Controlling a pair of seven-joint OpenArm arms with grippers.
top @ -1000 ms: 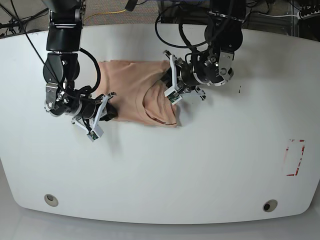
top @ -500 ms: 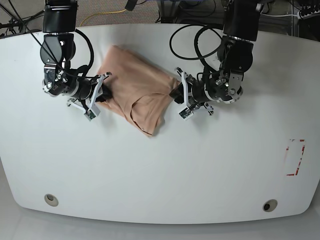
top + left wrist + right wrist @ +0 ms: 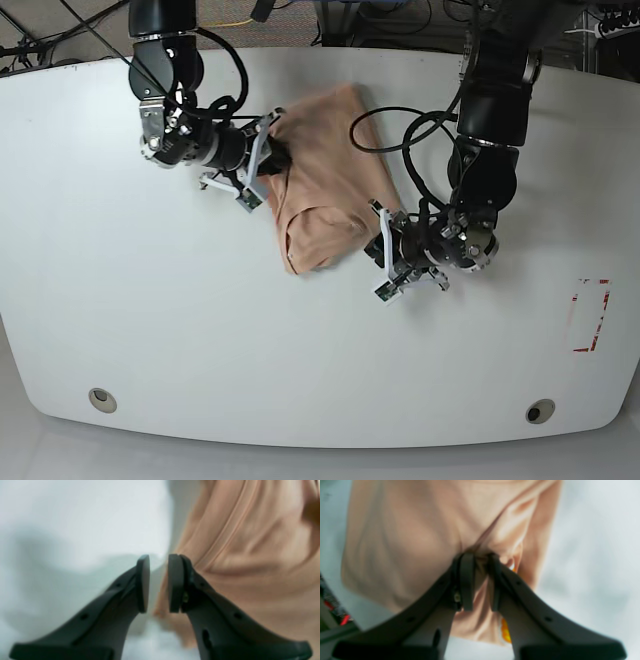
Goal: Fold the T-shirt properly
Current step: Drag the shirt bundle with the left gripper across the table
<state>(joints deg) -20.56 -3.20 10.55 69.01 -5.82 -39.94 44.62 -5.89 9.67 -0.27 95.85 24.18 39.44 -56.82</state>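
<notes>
Base view shows the T-shirt (image 3: 322,175) lying as a folded peach bundle in the upper middle of the frame, on the white counter (image 3: 180,330), slanting from upper right down to a loose lower corner. The right end effector (image 3: 262,170), at the upper left of the bundle, is pinched onto a gather of the cloth; the right wrist view confirms it, with both pads (image 3: 467,580) clamped narrowly on a pucker of peach fabric and a trace of yellow print just below. The left end effector (image 3: 385,262), at the lower right of the bundle, appears to hold nothing: the left wrist view shows its pads (image 3: 143,582) parted by a narrow gap, with the shirt's edge (image 3: 225,542) just beside and behind them and no cloth visibly between. My judgement is that the folding is mostly done and the step in hand is turning or squaring the packet. The next move likely calls for setting the gripped edge down flat and letting go without dragging layers open. Open counter lies across the lower half and left of the frame; the red marking (image 3: 590,315) at the right edge is well apart.
</notes>
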